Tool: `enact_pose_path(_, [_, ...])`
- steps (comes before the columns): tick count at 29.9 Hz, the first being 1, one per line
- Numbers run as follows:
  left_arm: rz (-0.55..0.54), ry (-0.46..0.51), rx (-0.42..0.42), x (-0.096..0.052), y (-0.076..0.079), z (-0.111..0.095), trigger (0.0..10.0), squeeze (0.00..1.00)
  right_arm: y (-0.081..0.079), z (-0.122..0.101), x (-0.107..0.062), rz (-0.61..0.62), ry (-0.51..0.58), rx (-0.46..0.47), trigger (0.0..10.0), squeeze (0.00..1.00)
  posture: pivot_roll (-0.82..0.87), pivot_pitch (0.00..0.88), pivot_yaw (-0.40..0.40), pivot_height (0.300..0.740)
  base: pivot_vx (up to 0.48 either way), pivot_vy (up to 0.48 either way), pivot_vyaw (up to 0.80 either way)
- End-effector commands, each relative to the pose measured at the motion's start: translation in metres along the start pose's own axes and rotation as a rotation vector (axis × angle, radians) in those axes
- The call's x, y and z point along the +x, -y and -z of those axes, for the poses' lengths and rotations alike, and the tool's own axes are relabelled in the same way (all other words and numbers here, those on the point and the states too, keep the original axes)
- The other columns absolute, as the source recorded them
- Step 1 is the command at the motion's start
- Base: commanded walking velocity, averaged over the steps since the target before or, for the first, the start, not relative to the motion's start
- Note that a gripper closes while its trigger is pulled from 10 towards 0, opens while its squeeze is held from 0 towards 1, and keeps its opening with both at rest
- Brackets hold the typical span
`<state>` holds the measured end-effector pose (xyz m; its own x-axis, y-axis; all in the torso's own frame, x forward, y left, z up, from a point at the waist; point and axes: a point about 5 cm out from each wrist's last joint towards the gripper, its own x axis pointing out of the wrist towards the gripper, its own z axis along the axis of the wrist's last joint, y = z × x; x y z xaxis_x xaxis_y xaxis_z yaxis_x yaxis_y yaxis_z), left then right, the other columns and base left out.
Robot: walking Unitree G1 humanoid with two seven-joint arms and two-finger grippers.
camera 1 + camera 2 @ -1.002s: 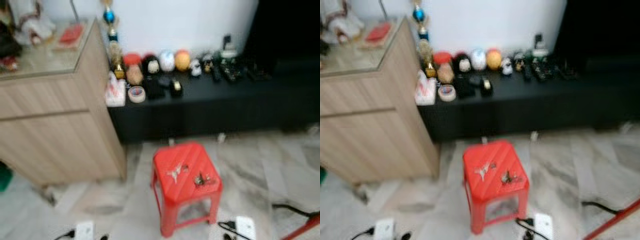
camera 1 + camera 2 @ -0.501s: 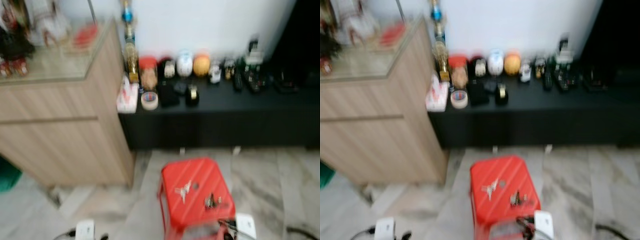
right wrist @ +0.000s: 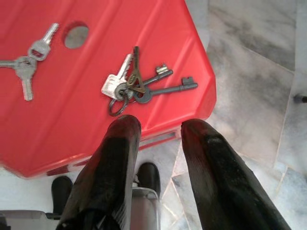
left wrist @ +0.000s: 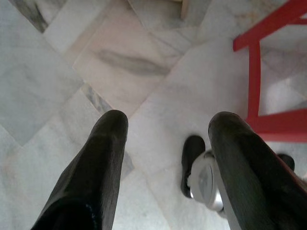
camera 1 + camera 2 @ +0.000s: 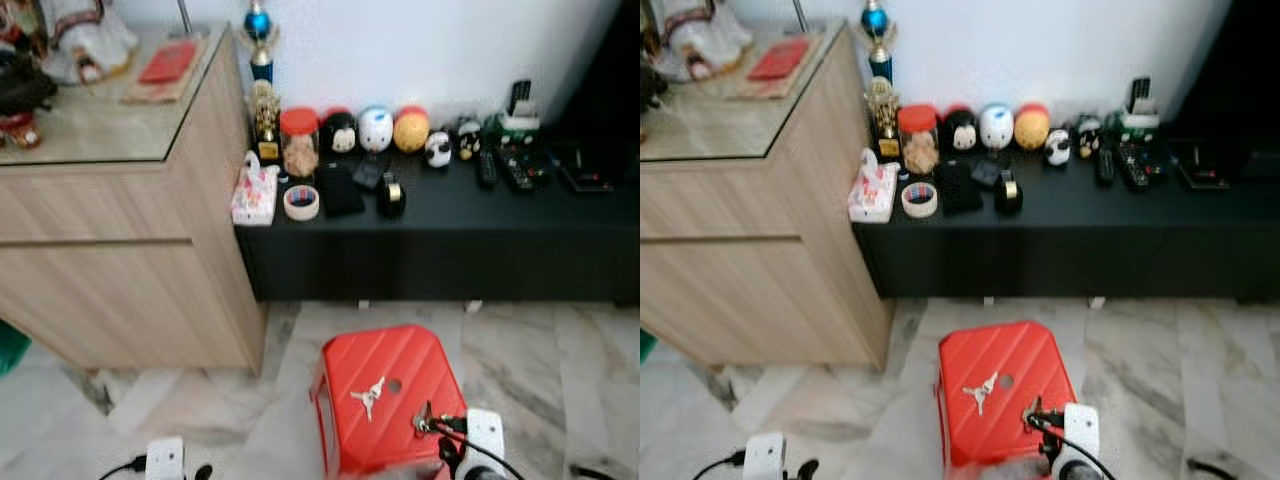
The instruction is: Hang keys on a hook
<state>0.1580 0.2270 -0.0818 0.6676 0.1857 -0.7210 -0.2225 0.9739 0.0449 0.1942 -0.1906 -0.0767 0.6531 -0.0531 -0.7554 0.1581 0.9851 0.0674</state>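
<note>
Wall: a plain white wall [image 5: 420, 40] is seen behind the furniture.
Floor: pale marble tiles [image 5: 560, 340] with grey veining are laid throughout.
Cabinet: a light wood cabinet [image 5: 120, 270] with a glass top is placed at the left, against the wall.
Low unit: a long black surface [image 5: 440, 240] is set just beside the cabinet, along the wall.
Stool: a red plastic stool [image 5: 390, 400] is stood on the tiles in front of the black unit.
Light: the scene is evenly lit; the far right corner [image 5: 615, 70] is left dark.
</note>
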Motion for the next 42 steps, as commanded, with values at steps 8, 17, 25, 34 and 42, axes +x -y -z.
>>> enact_pose_path(8, [-0.017, -0.01, 0.0, -0.003, -0.005, 0.007, 10.0, 0.0, -0.011, -0.041, 0.004, -0.024, 0.21, 0.01, 10.0, 0.0, 0.04, 0.095, 0.003, 0.722, 0.0, 0.0, 0.0])
enact_pose_path(17, [-0.031, -0.01, -0.007, -0.005, -0.009, 0.011, 10.0, 0.0, -0.044, -0.107, -0.012, -0.161, 0.651, -0.148, 10.0, 0.0, 0.05, 0.053, -0.013, 0.722, 0.0, 0.0, 0.0])
enact_pose_path(25, [-0.026, -0.019, -0.001, -0.006, -0.01, 0.012, 10.0, 0.0, -0.049, -0.112, -0.025, -0.138, 0.749, -0.152, 10.0, 0.0, 0.03, 0.042, -0.009, 0.722, 0.0, 0.0, 0.0])
enact_pose_path(34, [-0.019, -0.013, -0.003, -0.003, -0.007, 0.007, 10.0, 0.0, -0.059, -0.118, -0.023, -0.124, 0.7, -0.181, 10.0, 0.0, 0.04, 0.056, -0.011, 0.722, 0.0, 0.0, 0.0])
enact_pose_path(42, [-0.021, -0.022, -0.004, -0.004, -0.008, 0.009, 10.0, 0.0, -0.057, -0.115, -0.021, -0.116, 0.663, -0.164, 10.0, 0.0, 0.04, 0.061, -0.009, 0.688, 0.0, 0.0, 0.0])
